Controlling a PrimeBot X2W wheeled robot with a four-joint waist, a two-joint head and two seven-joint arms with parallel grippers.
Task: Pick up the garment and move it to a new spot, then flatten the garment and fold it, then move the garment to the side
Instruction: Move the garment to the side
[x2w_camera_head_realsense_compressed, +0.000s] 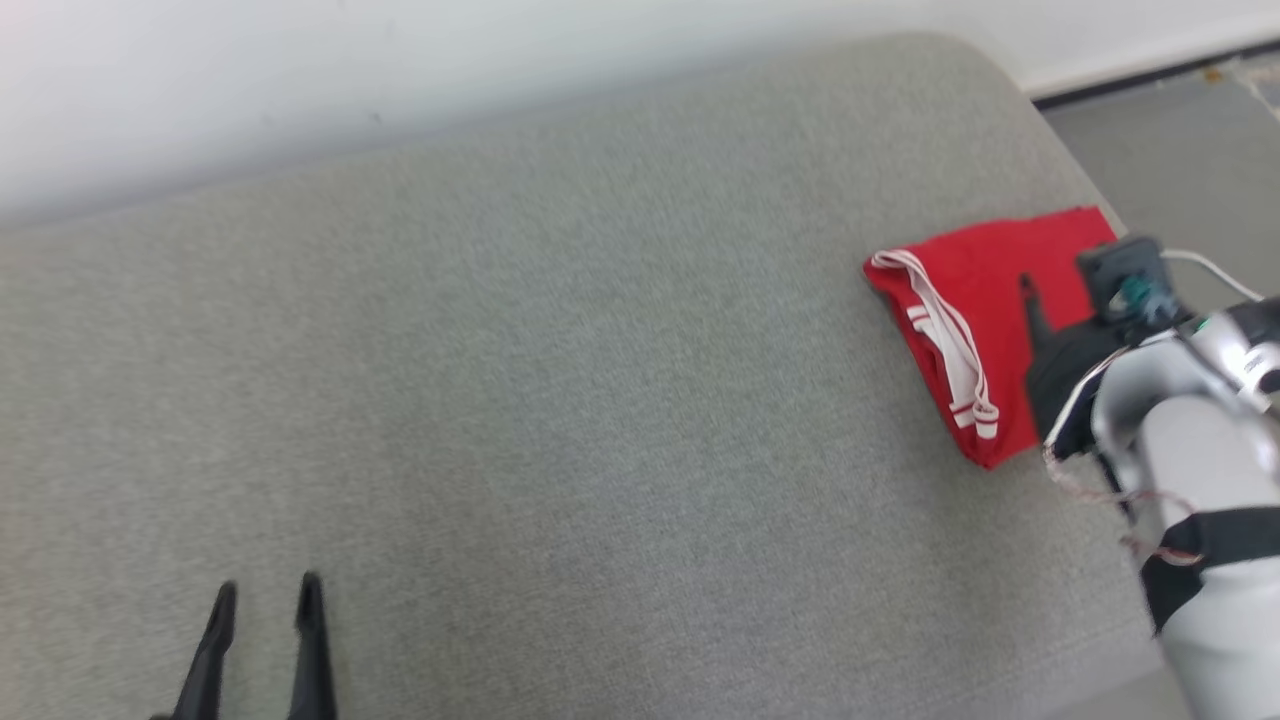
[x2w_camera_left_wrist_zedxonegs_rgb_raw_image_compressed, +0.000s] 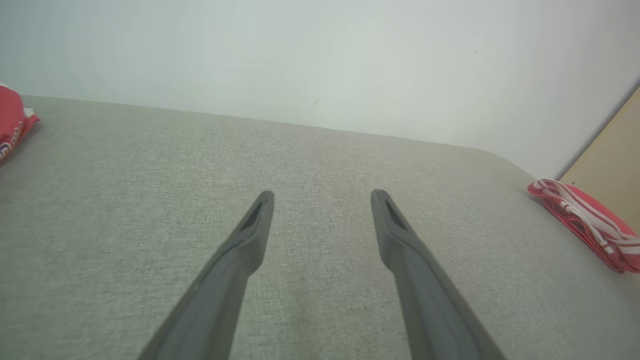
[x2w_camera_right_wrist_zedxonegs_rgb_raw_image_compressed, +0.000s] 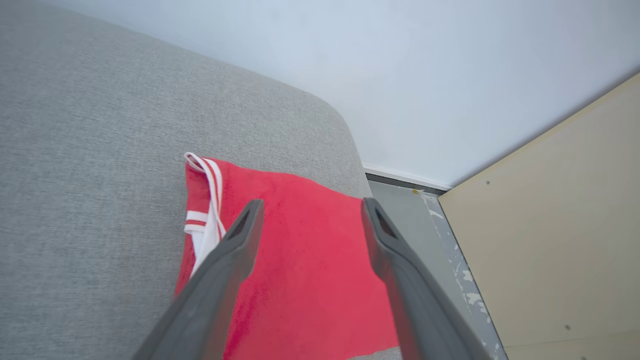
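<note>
Grey woven tabletop (x2w_camera_head_realsense_compressed: 560, 380) against a white wall (x2w_camera_head_realsense_compressed: 400, 70), bearing a folded red garment (x2w_camera_head_realsense_compressed: 960, 290) with white-striped trim, judged soft, light and limp, best pinched at its thick folded edge, lying under the spread, empty right fingers (x2w_camera_right_wrist_zedxonegs_rgb_raw_image_compressed: 230, 260) and well apart from the spread, empty left fingers (x2w_camera_left_wrist_zedxonegs_rgb_raw_image_compressed: 250, 235).

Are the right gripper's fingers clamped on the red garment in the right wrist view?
No, the fingers of the right gripper stand apart over the folded red garment, gripping nothing.
</note>
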